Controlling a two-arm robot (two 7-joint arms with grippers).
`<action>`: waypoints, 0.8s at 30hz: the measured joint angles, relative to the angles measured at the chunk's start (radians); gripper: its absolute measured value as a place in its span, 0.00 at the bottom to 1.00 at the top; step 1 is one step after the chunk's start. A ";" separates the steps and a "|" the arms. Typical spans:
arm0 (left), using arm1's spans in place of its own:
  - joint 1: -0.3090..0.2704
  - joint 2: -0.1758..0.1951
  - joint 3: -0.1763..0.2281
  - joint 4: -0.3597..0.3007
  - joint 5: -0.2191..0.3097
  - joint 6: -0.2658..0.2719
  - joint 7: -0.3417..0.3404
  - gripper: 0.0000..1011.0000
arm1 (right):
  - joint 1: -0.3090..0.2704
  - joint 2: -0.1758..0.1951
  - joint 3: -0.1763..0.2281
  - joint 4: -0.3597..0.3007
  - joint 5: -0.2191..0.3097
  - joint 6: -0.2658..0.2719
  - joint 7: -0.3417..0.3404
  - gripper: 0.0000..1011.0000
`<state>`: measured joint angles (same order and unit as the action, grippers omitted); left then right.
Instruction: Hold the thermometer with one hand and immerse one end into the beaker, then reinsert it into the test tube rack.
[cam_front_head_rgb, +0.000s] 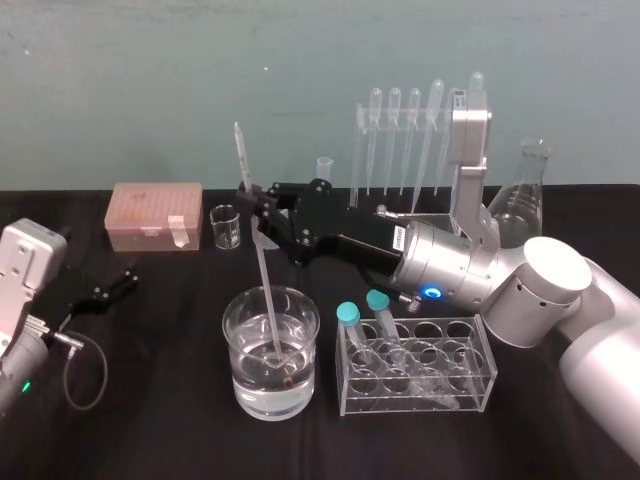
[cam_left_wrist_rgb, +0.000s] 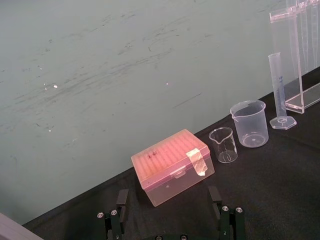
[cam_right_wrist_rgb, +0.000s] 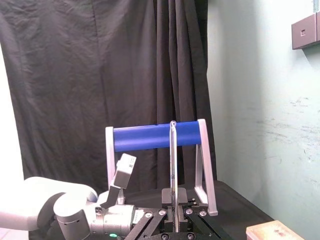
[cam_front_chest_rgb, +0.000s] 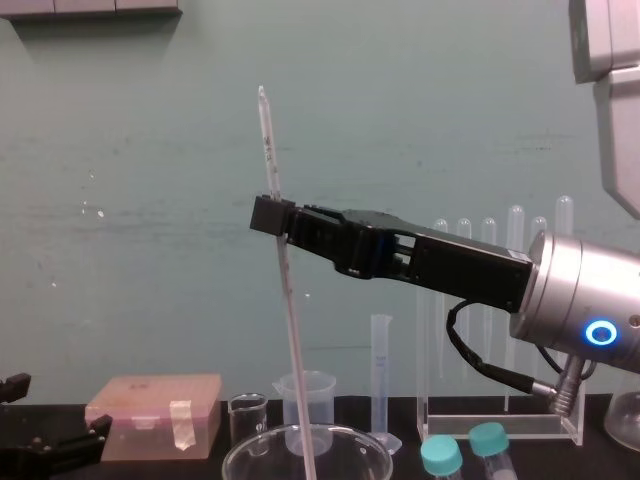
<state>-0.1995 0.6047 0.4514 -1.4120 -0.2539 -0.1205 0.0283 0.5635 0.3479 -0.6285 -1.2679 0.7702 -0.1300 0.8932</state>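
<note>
— Where was the long, thin clear glass thermometer (cam_front_head_rgb: 265, 270)?
— Slightly tilted, its lower end dipped in the water of the wide clear glass beaker (cam_front_head_rgb: 229, 322), near centre.
— Held by what?
— The black two-finger right gripper (cam_front_head_rgb: 256, 205), pinching its upper part. The left gripper (cam_front_head_rgb: 108, 286) rested near left, fingers spread. The tall clear acrylic test tube rack (cam_front_head_rgb: 359, 160) stood far right.

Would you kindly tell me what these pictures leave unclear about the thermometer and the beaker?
- Chest view: the lower edge cuts off the beaker, hiding the thermometer tip.
- Head view: the thermometer scale is too fine to read.
- Head view: the arm of the right gripper covers part of the tall rack base.
</note>
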 joint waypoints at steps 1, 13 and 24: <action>0.000 0.000 0.000 0.000 0.000 0.000 0.000 1.00 | -0.001 0.000 0.000 -0.001 0.000 0.001 0.000 0.06; 0.000 0.000 0.000 0.000 0.000 0.000 0.000 1.00 | -0.010 0.006 0.000 -0.015 0.005 0.005 -0.005 0.06; 0.000 0.000 0.000 0.000 0.000 0.000 0.000 1.00 | -0.012 0.009 0.002 -0.018 0.007 0.006 -0.006 0.06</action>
<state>-0.1996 0.6047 0.4514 -1.4120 -0.2539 -0.1205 0.0283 0.5511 0.3571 -0.6269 -1.2860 0.7772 -0.1239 0.8869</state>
